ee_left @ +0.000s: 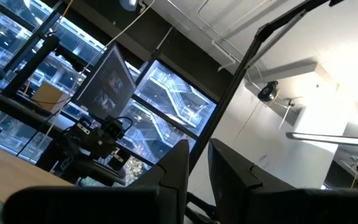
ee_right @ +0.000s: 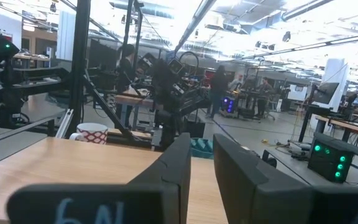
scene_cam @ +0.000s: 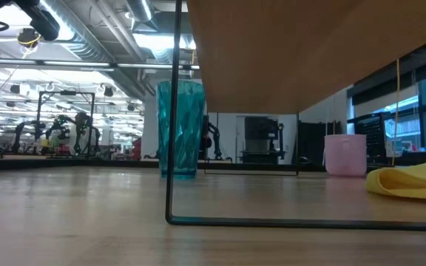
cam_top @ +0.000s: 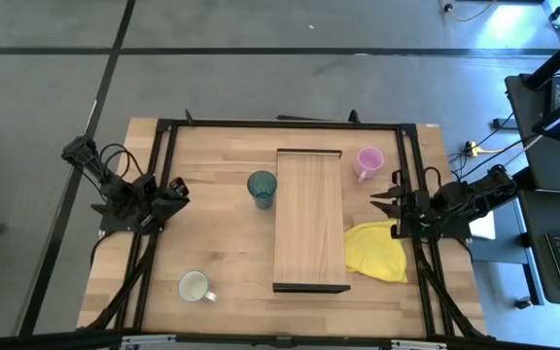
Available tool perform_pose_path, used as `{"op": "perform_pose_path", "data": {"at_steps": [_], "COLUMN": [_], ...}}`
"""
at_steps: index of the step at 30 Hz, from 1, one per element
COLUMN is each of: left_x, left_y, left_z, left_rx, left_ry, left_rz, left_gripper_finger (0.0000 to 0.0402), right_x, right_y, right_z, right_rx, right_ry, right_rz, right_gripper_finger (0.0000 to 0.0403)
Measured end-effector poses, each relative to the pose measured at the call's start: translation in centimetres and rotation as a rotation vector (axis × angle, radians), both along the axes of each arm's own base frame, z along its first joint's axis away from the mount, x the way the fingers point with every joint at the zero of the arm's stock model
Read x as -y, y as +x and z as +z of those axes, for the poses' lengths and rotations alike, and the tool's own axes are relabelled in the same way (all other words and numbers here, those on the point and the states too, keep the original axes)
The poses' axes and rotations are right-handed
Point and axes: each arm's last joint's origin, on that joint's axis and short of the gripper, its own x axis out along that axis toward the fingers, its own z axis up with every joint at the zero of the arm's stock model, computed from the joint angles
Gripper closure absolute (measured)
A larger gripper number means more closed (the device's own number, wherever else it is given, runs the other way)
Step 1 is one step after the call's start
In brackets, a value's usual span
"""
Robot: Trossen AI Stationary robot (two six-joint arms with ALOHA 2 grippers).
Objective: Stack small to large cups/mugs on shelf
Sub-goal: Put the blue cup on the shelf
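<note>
The shelf (cam_top: 309,219), a long light-wood board on a thin dark frame, stands mid-table; the low view shows its underside (scene_cam: 287,52). The teal tumbler (cam_top: 262,189) stands upright on the table by the shelf's far left corner, also in the low view (scene_cam: 180,129). The pink mug (cam_top: 368,162) stands on the table right of the shelf's far end (scene_cam: 345,155). The white mug (cam_top: 194,287) stands on the table at the near left (ee_right: 92,132). My left gripper (cam_top: 178,190) is held up, part open, at the table's left edge. My right gripper (cam_top: 382,201) is held up, part open, at the right, near the pink mug.
A crumpled yellow cloth (cam_top: 377,251) lies on the table against the shelf's right side, just in front of my right gripper, and shows in the low view (scene_cam: 413,181). The table has a dark frame along its edges (cam_top: 280,122). Bare tabletop lies between the tumbler and the white mug.
</note>
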Motion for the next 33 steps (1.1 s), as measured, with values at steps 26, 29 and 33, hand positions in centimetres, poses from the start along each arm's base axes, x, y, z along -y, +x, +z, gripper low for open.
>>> {"op": "perform_pose_path", "data": {"at_steps": [26,29,33], "left_x": [-0.14,-0.15,-0.14], "left_y": [0.01,0.01,0.01], "left_z": [-0.01,-0.01,-0.01], "left_rx": [-0.014,-0.015,-0.014], "left_ry": [-0.024,-0.031,-0.027], "left_rz": [0.038,0.037,0.037], "left_gripper_finger": [0.0347,0.0347,0.0347], "right_x": [0.0,0.0,0.0], "right_y": [0.0,0.0,0.0], "right_z": [0.0,-0.01,-0.01], "right_rx": [0.0,-0.001,-0.001], "right_ry": [0.0,0.0,0.0], "right_rz": [0.0,0.0,0.0], "right_gripper_finger": [0.0332,0.0332,0.0332]}}
